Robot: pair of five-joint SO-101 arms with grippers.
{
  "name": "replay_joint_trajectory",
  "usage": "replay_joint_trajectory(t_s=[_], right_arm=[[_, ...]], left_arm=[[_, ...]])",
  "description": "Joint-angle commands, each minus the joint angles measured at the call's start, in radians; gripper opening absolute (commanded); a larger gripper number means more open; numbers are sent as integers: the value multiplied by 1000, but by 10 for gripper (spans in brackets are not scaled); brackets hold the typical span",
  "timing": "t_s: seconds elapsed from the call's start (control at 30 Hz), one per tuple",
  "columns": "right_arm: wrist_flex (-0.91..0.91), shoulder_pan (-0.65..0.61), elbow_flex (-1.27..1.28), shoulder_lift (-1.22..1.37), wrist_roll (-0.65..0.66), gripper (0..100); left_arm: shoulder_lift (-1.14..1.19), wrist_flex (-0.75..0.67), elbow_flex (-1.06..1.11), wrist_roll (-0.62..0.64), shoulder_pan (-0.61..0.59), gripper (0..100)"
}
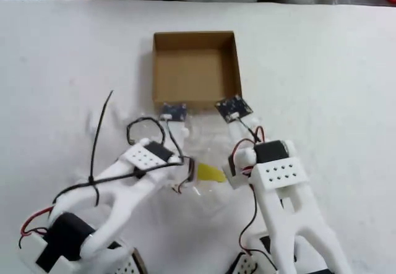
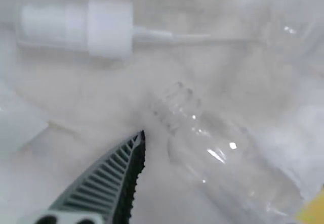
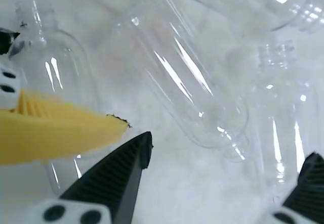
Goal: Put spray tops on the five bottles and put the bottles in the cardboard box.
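Several clear bottles without tops lie in a loose pile [image 1: 207,147] on the white table, just in front of the empty cardboard box [image 1: 162,70]. My left gripper [image 1: 201,172] is open over the pile. Between its grey finger [image 2: 116,183] and yellow finger [image 2: 315,209] lies one bottle [image 2: 207,153], neck towards the spray top. That white spray top [image 2: 96,29] lies on its side beyond, its thin tube [image 2: 202,37] pointing sideways. My right gripper [image 3: 212,183] is open low above other bottles [image 3: 187,77] [image 3: 278,118], touching none. The left arm's yellow finger [image 3: 61,133] crosses another bottle [image 3: 55,67].
The box's near wall [image 1: 192,104] stands just beyond both wrists. A black cable [image 1: 99,132] arcs up from the left arm. The table's far edge [image 1: 198,2] runs behind the box. Bare tabletop spreads to the left [image 1: 55,70] and right [image 1: 328,70].
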Motion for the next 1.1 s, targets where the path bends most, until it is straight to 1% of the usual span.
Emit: replay_joint_trajectory(t_s=[0.0, 0.1, 0.33, 0.47, 0.53, 0.63, 0.77, 0.83, 0.97, 1.03, 1.07], right_arm=[[-13, 8, -8, -4, 9, 401], [-13, 7, -8, -4, 9, 401], [-13, 4, -8, -2, 9, 401], [-13, 4, -8, -2, 9, 401], [-13, 4, -8, -2, 9, 401], [-13, 4, -8, -2, 9, 401], [-13, 4, -8, -2, 9, 401], [-13, 4, -6, -2, 9, 401], [-13, 4, -6, -2, 9, 401], [-13, 4, -6, -2, 9, 401], [-13, 4, -6, -2, 9, 401]], left_arm=[[-38, -14, 11, -17, 47, 452], [-50, -15, 21, -64, 54, 400], [-56, -17, 15, -94, 51, 259], [-58, -12, 11, -219, 44, 130], [-58, -2, -3, -287, 25, 94], [-58, 38, -34, -362, -16, 130], [-58, 72, -69, -377, -68, 207], [-58, 77, -71, -377, -82, 288], [-58, 98, -54, -374, -79, 486], [-58, 100, -54, -373, -87, 542], [-59, 97, -54, -373, -96, 548]])
